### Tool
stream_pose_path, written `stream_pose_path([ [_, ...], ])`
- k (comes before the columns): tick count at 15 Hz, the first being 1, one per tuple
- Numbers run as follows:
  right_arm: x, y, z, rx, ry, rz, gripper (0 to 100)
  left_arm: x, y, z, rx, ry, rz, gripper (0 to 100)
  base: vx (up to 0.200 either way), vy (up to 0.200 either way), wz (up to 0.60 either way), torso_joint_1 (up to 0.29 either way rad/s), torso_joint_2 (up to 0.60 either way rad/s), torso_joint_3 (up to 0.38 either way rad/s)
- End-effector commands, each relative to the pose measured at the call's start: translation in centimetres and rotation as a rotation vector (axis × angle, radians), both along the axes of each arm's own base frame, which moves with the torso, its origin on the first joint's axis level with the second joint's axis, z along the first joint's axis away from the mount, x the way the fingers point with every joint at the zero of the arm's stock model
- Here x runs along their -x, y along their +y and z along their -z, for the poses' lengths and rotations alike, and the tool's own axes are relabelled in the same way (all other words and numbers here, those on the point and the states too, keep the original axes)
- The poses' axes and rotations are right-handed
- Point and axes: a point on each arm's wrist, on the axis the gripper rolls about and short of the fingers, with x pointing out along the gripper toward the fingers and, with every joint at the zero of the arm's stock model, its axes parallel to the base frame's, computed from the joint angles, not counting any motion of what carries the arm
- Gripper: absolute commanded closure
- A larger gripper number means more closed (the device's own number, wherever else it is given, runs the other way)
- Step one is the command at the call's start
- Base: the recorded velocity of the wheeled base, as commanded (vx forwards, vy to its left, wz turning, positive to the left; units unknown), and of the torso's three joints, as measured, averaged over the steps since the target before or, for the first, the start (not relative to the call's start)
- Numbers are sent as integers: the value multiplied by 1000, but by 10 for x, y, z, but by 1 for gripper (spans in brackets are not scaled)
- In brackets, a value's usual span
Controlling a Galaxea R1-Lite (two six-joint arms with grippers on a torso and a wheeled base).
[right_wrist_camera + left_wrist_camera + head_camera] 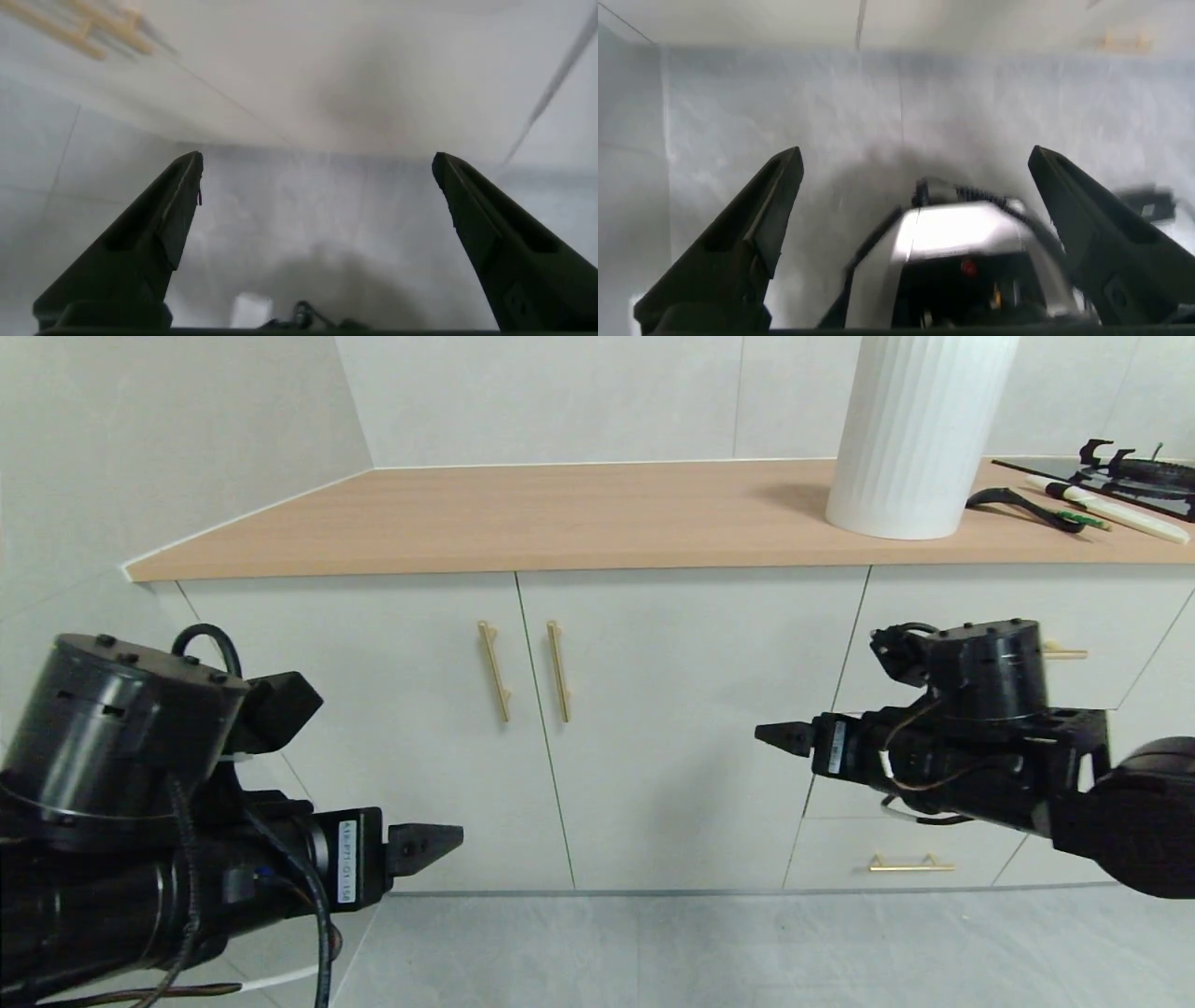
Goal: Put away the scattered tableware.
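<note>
In the head view, a wooden desk (560, 513) runs across the top of white cabinets (373, 709), whose two middle doors carry upright gold handles (495, 670) side by side. A tall white ribbed vessel (910, 429) stands on the desk towards its right end. The scattered tableware lies just beyond it at the far right: a black curved utensil (1022, 507) near the vessel's foot and a long cream-coloured utensil (1111, 509) lying at a slant beside it, with a black clip-like piece (1134, 467) on a dark flat panel behind them; what that piece is cannot be told. Both arms hang low in front of the cabinets, well apart from the tableware. The left end effector (446, 841) sits at the lower left, pointing towards the middle, and the right end effector (773, 735) sits at mid-height on the right, pointing back at it. In the left wrist view, the left end effector (915, 159) is released, its two dark fingers (738, 252) spread wide with nothing between them, over grey floor (785, 103). In the right wrist view, the right end effector (318, 163) is likewise released and holds nothing, fingers (140, 252) wide, facing the foot of the cabinets, with blurred gold handles (84, 23) off in one corner.
</note>
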Motion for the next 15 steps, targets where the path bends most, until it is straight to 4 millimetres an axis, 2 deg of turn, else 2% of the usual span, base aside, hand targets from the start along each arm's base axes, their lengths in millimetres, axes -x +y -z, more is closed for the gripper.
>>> stream_pose_path([
  [1,90,-58,-41,42,-231,58,0,42,38,-29,26,-193,-33,0,0,0,0,0,0,0],
  [4,157,-99,-47,78,-398,157,0,91,72,-29,-63,-357,-44,0,0,0,0,0,0,0],
  [6,187,-118,-48,107,-493,215,0,127,90,-19,-196,-496,-30,0,0,0,0,0,0,0],
  [7,199,-124,-45,142,-531,228,0,138,95,-16,-221,-550,-35,0,0,0,0,0,0,0],
  [8,222,-134,-41,211,-603,253,0,153,101,-12,-217,-622,-80,0,0,0,0,0,0,0],
  [11,272,-151,-31,319,-653,388,0,195,112,-5,-184,-795,-163,0,0,0,0,0,0,0],
  [12,280,-152,-28,328,-657,413,0,200,112,-2,-196,-814,-188,0,0,0,0,0,0,0],
  [14,314,-155,-11,352,-741,440,0,221,114,9,-207,-898,-236,0,0,0,0,0,0,0],
  [15,323,-155,-3,358,-756,420,0,226,115,11,-206,-919,-247,0,0,0,0,0,0,0],
])
